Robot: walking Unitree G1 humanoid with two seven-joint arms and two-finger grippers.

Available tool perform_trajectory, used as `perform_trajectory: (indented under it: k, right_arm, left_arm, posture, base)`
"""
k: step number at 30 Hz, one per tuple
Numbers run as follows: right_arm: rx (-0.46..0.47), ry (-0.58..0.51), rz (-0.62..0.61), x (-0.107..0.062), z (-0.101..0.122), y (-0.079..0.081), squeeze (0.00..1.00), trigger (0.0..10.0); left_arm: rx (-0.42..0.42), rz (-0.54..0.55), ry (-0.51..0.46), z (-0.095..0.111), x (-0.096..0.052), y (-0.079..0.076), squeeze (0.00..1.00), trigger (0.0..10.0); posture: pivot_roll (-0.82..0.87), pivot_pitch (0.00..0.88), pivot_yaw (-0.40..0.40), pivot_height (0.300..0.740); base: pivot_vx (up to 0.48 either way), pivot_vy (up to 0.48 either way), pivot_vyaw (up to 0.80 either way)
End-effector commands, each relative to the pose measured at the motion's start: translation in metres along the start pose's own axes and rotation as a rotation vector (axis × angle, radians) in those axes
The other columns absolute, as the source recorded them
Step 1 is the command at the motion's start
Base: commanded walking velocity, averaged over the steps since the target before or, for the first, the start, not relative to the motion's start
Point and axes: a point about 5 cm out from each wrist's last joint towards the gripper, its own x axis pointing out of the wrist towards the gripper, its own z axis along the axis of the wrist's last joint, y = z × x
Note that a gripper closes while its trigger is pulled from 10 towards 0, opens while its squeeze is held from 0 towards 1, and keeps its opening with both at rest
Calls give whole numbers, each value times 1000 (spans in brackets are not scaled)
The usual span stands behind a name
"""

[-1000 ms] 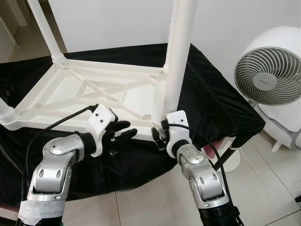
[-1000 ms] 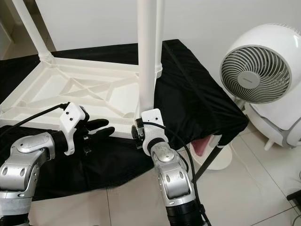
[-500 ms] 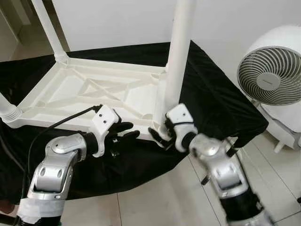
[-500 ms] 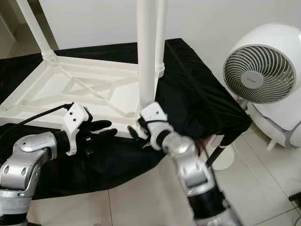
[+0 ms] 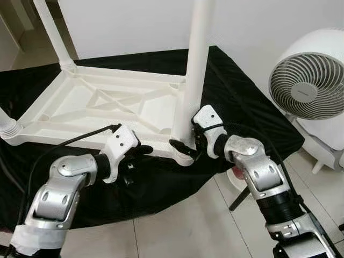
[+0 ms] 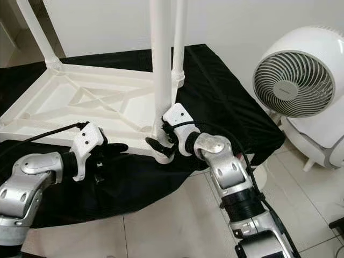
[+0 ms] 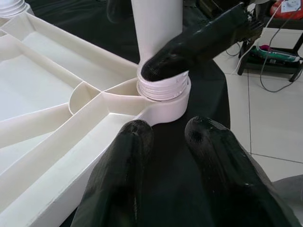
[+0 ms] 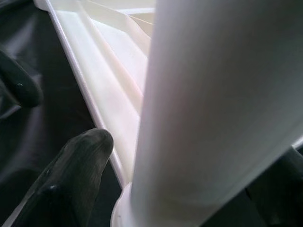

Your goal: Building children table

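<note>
Swung in from the side, the right gripper (image 5: 185, 145) now clamps the near-right leg (image 5: 194, 64) just above its socket, likely to twist it home. Beside it, the left gripper (image 5: 141, 153), fingers (image 7: 124, 156) parted, hovers by the near edge of the upturned tabletop (image 5: 102, 105) on the black-draped bench (image 5: 236, 102). 3 more legs already stand.

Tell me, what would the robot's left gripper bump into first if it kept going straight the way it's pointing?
Most likely the left gripper would meet the near corner socket of the upside-down white table, where the white leg screws in. The right gripper's finger already rests against that leg.
</note>
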Motion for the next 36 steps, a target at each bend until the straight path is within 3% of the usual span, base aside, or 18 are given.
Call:
perform_trajectory:
  k: [1,4,5,6,13,15,18,20,21,23,28,32,36]
  right_arm:
    - [13,1,36,4,0,3,0,10000]
    - [16,1,51,5,-1,3,0,10000]
    - [12,4,66,7,-4,3,0,4667]
    - [23,10,77,9,-7,4,0,0]
    - [60,19,78,13,-13,5,0,0]
    - [125,58,-34,16,-20,4,0,0]
    - [153,74,-88,16,-23,4,0,0]
    - [234,107,-302,14,-27,3,0,0]
    - [234,107,-302,14,-27,3,0,0]
    - [292,128,-459,10,-30,6,0,0]
    - [336,138,-578,6,-32,10,0,0]
    - [476,171,-819,6,-34,28,0,0]
    - [539,178,-865,13,-33,34,0,0]
  left_arm:
    - [16,-95,-2,2,-1,-6,0,10000]
    - [15,-98,-4,2,-1,-6,0,10000]
    - [13,-99,-14,3,-1,-6,0,10000]
    - [10,-98,-31,7,-1,-5,0,10000]
    - [14,-93,-65,18,-5,-3,0,10000]
    - [18,-74,-77,22,-7,0,0,10000]
    - [19,-68,-81,23,-8,1,0,10000]
    - [14,-63,-87,24,-9,-1,0,10000]
    - [14,-63,-87,24,-9,-1,0,10000]
    - [6,-64,-89,23,-8,-2,0,10000]
    - [-1,-67,-88,22,-7,-3,0,10000]
    - [-14,-82,-90,22,-4,-5,0,10000]
    - [-12,-81,-93,24,-4,-5,0,10000]
  posture:
    - [-59,96,37,740]
    - [-58,95,37,740]
    - [-56,95,36,740]
    - [-56,93,36,740]
    - [-56,91,33,740]
    - [-55,89,28,740]
    - [-56,89,28,740]
    - [-57,91,24,740]
    - [-57,91,24,740]
    - [-63,96,27,740]
    - [-69,97,29,740]
    - [-74,97,32,740]
    - [-74,94,35,740]
  base:
    - [0,0,0]
    - [0,0,0]
    - [0,0,0]
    - [0,0,0]
    - [0,0,0]
    - [0,0,0]
    - [0,0,0]
    - [0,0,0]
    - [0,0,0]
    - [0,0,0]
    - [0,0,0]
    - [0,0,0]
    - [0,0,0]
